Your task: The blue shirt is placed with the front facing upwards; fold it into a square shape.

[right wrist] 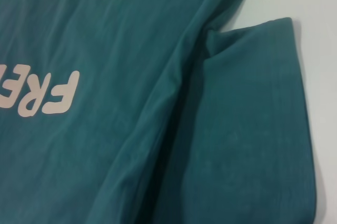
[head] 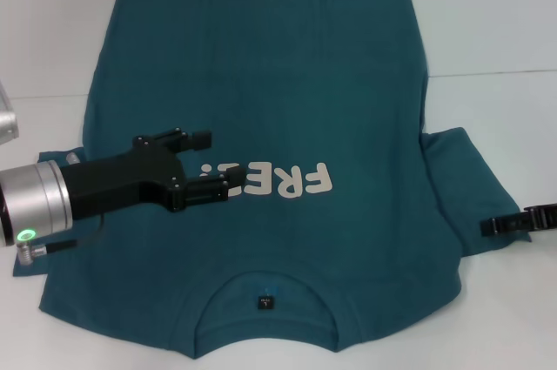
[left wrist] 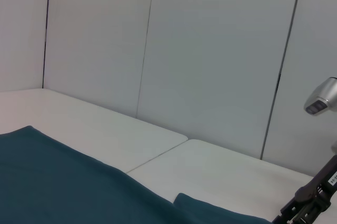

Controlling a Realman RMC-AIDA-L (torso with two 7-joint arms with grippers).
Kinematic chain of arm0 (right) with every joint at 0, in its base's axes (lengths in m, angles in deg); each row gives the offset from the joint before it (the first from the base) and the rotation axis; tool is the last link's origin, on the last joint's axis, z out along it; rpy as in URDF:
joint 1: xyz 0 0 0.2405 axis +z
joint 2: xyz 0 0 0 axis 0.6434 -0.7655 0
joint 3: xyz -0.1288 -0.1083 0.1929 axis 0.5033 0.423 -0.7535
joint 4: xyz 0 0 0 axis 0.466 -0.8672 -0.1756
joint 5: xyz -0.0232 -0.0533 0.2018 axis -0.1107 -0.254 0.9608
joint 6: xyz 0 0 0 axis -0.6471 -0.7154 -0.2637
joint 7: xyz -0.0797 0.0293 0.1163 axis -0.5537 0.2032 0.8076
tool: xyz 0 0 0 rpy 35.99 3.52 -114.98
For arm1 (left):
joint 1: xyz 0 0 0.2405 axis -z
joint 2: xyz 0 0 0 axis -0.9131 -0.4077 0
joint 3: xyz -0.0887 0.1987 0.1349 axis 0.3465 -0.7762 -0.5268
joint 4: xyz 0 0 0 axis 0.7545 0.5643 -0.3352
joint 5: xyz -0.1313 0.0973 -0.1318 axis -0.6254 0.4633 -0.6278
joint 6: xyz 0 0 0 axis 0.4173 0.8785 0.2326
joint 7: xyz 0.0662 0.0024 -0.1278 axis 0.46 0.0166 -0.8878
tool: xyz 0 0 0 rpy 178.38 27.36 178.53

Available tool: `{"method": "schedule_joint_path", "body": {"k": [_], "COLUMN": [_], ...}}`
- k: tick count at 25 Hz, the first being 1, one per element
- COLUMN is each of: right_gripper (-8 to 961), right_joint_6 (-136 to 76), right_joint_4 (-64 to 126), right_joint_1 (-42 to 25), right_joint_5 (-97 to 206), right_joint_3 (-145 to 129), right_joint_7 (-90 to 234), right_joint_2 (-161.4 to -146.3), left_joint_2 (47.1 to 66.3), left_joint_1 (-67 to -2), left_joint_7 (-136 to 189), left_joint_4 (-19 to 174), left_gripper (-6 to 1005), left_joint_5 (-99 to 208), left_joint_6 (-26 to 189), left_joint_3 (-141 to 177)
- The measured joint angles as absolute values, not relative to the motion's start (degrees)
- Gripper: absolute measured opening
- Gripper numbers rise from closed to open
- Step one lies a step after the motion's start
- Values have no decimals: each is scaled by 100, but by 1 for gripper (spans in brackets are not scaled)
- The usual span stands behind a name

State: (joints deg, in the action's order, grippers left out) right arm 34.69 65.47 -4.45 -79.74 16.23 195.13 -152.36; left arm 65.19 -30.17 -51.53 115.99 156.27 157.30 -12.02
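The left gripper (head: pixel 211 164) hovers, fingers spread and empty, over the blue shirt (head: pixel 278 83), which lies flat on the white table (head: pixel 496 22). It hides part of the white lettering (head: pixel 296 180); only "FRE" reads. At the right sleeve's edge, the right gripper (head: pixel 520 222) is cut off, its fingers open, though how far is impossible to judge.

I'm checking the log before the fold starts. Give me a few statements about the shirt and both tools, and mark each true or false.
1. The blue shirt lies front up on the white table. True.
2. The left tool is over the lettering with its fingers apart. True.
3. The right tool is over the collar. False: it is at the edge of the shirt's right sleeve.
4. The left tool holds a fold of cloth. False: nothing is between its fingers.
5. The neck tag is on the shirt's far edge. False: it is on the near edge.
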Motion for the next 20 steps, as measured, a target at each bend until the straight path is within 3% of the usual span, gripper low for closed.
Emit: {"method": "schedule_joint_path", "body": {"k": [20], "right_gripper": [875], "right_joint_6": [3387], "right_joint_4": [6472], "right_joint_1": [-363], "right_joint_5": [-8004], "right_joint_3": [1628], "right_joint_7": [19771], "right_joint_2": [-15311], "left_joint_2": [6519], "left_joint_1": [-3043], "left_joint_7": [-5089], "left_joint_4": [11579], "left_gripper": [862], "left_joint_5": [15609], "left_joint_6": [15659], "left_joint_3": [-1196]}}
